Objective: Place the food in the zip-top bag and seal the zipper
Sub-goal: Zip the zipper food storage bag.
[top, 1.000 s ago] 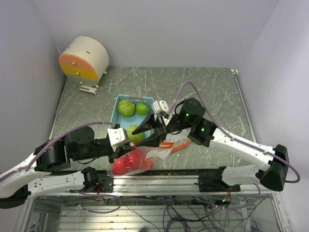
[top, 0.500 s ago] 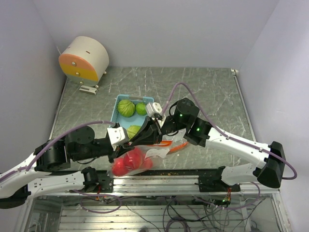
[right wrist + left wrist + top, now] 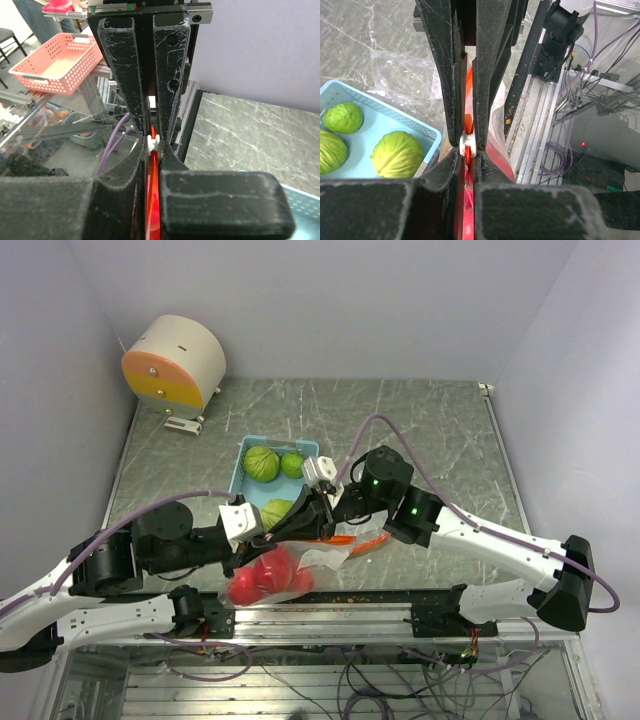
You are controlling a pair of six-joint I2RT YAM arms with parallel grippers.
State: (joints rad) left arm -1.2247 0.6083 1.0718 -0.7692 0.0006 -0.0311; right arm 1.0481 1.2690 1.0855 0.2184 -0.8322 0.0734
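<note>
The clear zip-top bag (image 3: 318,560) lies at the table's near edge with red apples (image 3: 262,578) inside. Its orange zipper strip (image 3: 366,540) runs right from the grippers. My left gripper (image 3: 275,533) and right gripper (image 3: 300,524) meet tip to tip, both shut on that strip. In the left wrist view my left gripper (image 3: 465,159) pinches the strip (image 3: 468,90), with the white slider (image 3: 469,144) between the two sets of fingertips. The right wrist view shows the same slider (image 3: 154,143) ahead of my right gripper (image 3: 154,156). Three cabbages (image 3: 261,463) (image 3: 277,510) lie in the tray.
The light blue tray (image 3: 240,462) stands just behind the grippers, and it also shows in the left wrist view (image 3: 395,117). A round white and orange device (image 3: 175,360) stands at the back left. The metal rail (image 3: 340,605) runs along the near edge.
My right gripper has moved left along the zipper strip and closed up to the left gripper's tips. The left arm and the bag have hardly moved.
</note>
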